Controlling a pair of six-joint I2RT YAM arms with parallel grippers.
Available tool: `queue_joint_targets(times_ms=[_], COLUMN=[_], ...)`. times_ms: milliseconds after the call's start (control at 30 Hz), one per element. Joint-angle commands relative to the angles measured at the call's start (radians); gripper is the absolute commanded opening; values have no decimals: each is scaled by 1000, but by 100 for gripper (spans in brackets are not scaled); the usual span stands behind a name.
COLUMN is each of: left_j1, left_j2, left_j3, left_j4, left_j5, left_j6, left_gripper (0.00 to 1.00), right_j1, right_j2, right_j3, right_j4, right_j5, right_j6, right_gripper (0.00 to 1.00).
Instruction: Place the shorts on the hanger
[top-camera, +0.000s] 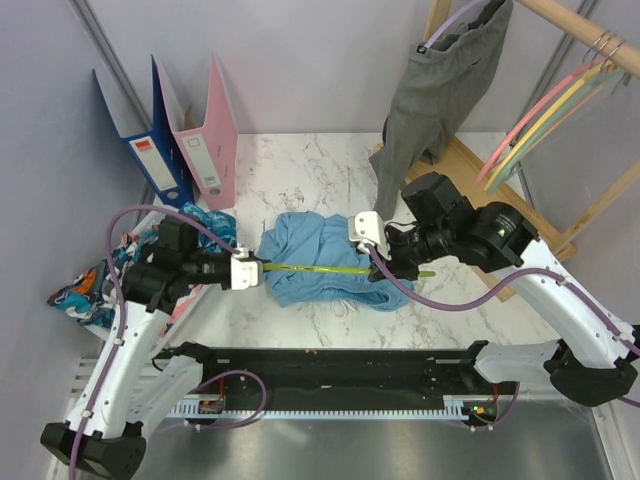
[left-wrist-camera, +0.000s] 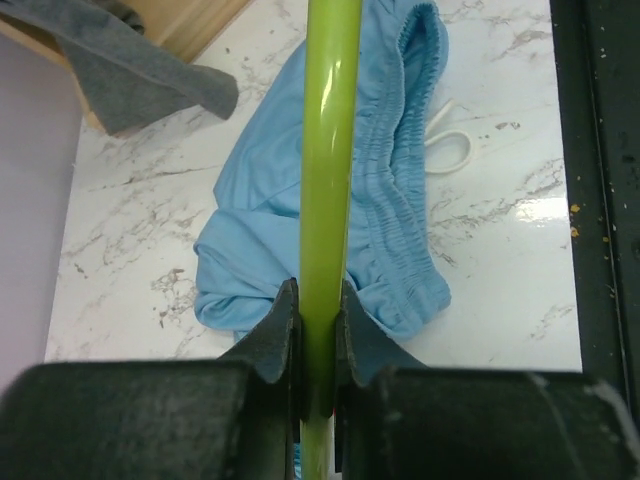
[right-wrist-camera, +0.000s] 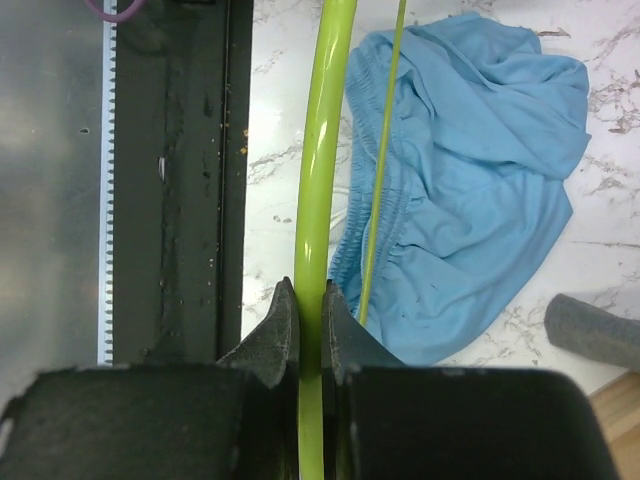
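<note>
The light blue shorts (top-camera: 320, 262) lie bunched on the marble table, seen too in the left wrist view (left-wrist-camera: 260, 210) and the right wrist view (right-wrist-camera: 480, 190). The lime green hanger (top-camera: 315, 269) is held well above them, stretched between both grippers. My left gripper (top-camera: 252, 270) is shut on the hanger's left end (left-wrist-camera: 325, 200). My right gripper (top-camera: 385, 262) is shut partway along the hanger. The thin lower bar (right-wrist-camera: 383, 150) runs beside the thick one over the waistband. The white drawstring (left-wrist-camera: 450, 145) lies beside the shorts.
A grey garment (top-camera: 440, 90) hangs from a wooden rack (top-camera: 560, 20) at back right, with pink and orange-yellow hangers (top-camera: 540, 120). Blue and pink binders (top-camera: 190, 130) stand at back left. Patterned clothes (top-camera: 110, 270) lie far left. A black rail (top-camera: 330, 365) runs along the near edge.
</note>
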Motion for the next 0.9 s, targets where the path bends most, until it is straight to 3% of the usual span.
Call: queue_joint_targets(times_ms=[0, 67, 167, 200, 233, 400, 467, 733, 867], left_j1=[-60, -61, -63, -63, -63, -73, -112, -184, -239], left_j2=[20, 31, 57, 72, 75, 97, 109, 143, 169], left_j3=[10, 23, 37, 40, 44, 56, 65, 120, 140], left_j4=[51, 52, 58, 57, 60, 84, 89, 75, 72], left_j5=[-42, -31, -33, -39, -45, -44, -80, -195, -220], left_j6=[-111, -175, -279, -301, -321, -447, -456, -392, -393], left_gripper=[2, 2, 2, 2, 2, 2, 2, 2, 2], right_j1=[24, 24, 24, 25, 24, 24, 25, 44, 48], right_j2=[-44, -59, -128, -156, -202, -182, -126, -9, 14], right_j3=[-53, -79, -179, -213, -239, -237, -202, -126, -132], right_j4=[85, 113, 223, 272, 374, 341, 323, 343, 381], right_j5=[-82, -70, -25, 42, 86, 101, 72, 62, 59], right_j6=[-23, -28, -46, 23, 62, -27, -3, -32, -42], right_gripper=[2, 5, 43, 69, 77, 98, 92, 84, 75])
